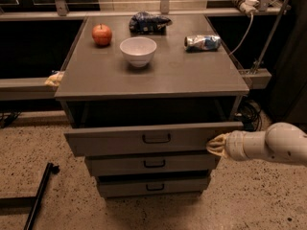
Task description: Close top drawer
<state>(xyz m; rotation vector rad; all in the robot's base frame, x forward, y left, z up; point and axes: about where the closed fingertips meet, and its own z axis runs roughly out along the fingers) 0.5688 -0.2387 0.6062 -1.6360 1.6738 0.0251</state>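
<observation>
One top drawer (115,141) ajar, inside dark | gripper (217,145) at right end, closure unclear

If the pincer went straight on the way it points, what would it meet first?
The pincer, right of the cabinet, points at the right end of the top drawer, seemingly touching its front; that comes first.
</observation>
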